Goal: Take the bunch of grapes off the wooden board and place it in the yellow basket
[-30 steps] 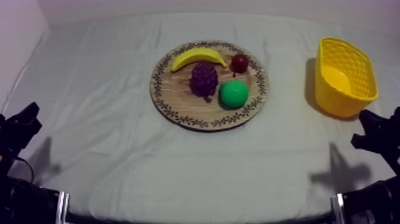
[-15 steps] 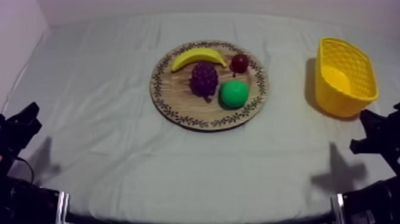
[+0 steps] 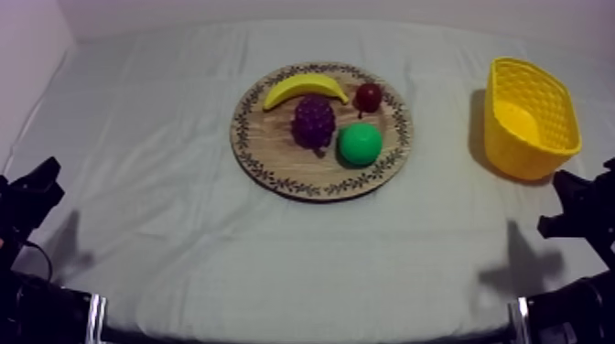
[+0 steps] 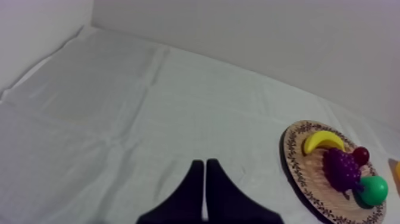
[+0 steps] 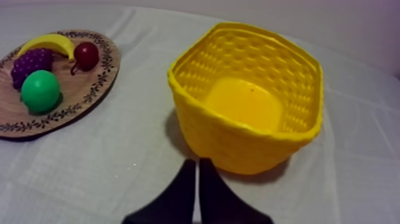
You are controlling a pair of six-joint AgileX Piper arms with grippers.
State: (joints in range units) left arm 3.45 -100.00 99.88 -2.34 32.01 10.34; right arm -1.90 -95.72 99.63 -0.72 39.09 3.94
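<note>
Pressed together, empty: left fingers (image 4: 213,186) and right fingers (image 5: 207,186); purple bunch of grapes (image 3: 313,122) lies mid round wooden board (image 3: 275,166), just beside green round fruit (image 3: 360,144) — best open right fingers wide, descend vertically

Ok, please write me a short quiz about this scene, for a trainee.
1. True or false: the bunch of grapes lies on the wooden board.
2. The yellow basket holds: A. one fruit B. nothing C. two fruits
3. Fill in: the left claw and the right claw are both ____ (open or shut).
Key: 1 true; 2 B; 3 shut.
</note>
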